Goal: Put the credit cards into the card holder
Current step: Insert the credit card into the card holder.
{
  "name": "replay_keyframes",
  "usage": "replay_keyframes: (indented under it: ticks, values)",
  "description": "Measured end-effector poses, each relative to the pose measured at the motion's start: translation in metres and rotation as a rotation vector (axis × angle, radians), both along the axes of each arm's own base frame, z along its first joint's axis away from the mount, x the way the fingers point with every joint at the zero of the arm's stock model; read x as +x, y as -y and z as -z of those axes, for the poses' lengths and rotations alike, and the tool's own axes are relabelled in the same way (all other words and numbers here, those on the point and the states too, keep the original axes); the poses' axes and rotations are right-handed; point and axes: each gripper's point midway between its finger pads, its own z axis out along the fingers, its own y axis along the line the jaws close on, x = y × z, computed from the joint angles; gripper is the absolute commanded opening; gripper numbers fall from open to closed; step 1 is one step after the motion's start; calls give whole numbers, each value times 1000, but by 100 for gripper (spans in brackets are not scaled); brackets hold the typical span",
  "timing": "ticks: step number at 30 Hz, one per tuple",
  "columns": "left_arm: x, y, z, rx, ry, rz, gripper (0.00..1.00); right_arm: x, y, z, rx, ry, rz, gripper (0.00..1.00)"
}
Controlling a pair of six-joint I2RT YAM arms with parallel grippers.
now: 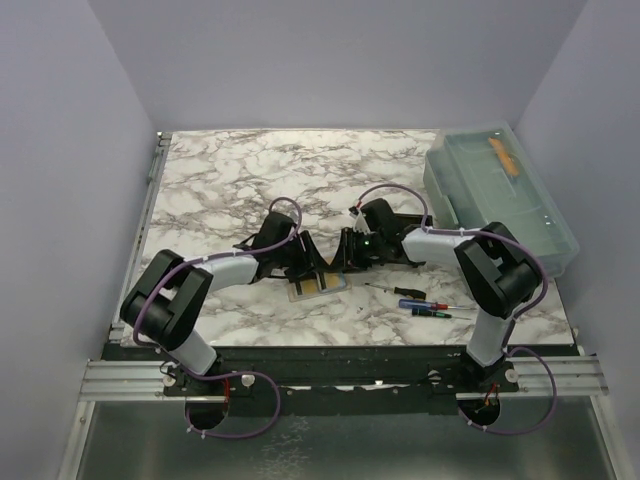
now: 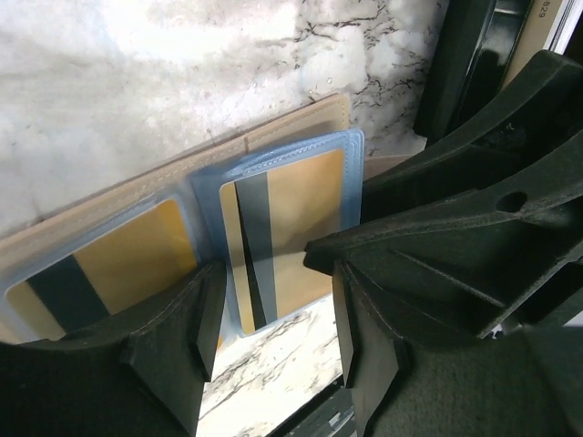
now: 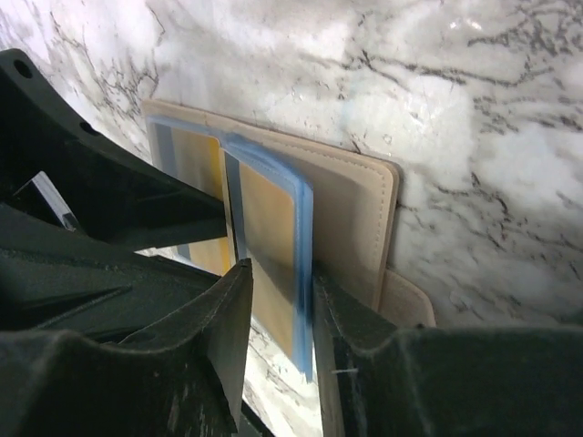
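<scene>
My left pincer (image 2: 273, 305) stands open over the lower edge of a blue sleeve (image 2: 273, 164) with a gold card (image 2: 314, 205) inside. My right pincer (image 3: 282, 300) flanks that raised sleeve; I cannot tell if it pinches. The beige card holder (image 3: 351, 200) lies open on the desk (image 1: 230, 180) between both

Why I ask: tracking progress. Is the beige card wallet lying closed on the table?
No, the wallet lies open, its blue sleeves showing gold cards inside.
</scene>
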Motion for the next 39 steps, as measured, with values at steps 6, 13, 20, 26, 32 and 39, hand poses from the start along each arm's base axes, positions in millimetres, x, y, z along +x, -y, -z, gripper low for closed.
replay_keyframes:
  ticks: [6, 13, 20, 26, 32, 39]
  values:
    - [-6, -17, -6, 17, 16, -16, 57, 0, 11, -4, -84, 10, 20, 53]
    - [-11, -19, -9, 11, 10, 3, 57, 1, 15, -5, -111, 31, 11, 49]
    - [-24, -4, -4, -4, -12, 61, 56, -2, 14, -2, -87, 18, 20, 44]
    - [-37, 12, -4, -28, -39, 102, 57, -5, 10, -3, -57, 2, 24, 45]
    - [-33, -8, -18, 9, -16, 64, 62, -6, 11, -4, -59, 1, 23, 49]
    - [-13, -69, -48, 32, 5, -153, 67, -13, 17, -8, -89, 20, -7, 62]
